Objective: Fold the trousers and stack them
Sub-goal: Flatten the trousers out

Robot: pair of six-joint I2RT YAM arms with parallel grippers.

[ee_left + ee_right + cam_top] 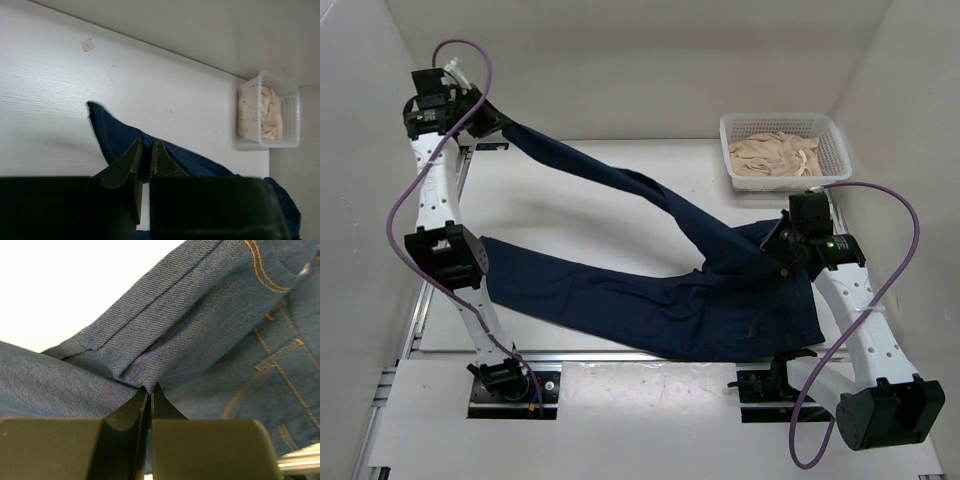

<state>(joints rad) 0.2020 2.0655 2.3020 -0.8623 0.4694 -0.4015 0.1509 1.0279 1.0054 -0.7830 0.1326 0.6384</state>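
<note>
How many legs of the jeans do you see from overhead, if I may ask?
2. One jeans leg hangs from the left gripper at far left; the other leg lies flat nearer the arm bases.

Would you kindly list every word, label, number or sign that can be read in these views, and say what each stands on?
None: no text can be read in any view.
Jeans: only orange stitching shows, no readable label.
Basket: no lettering visible.
Small pale scrap on the table: too small to tell whether it carries any print.
</note>
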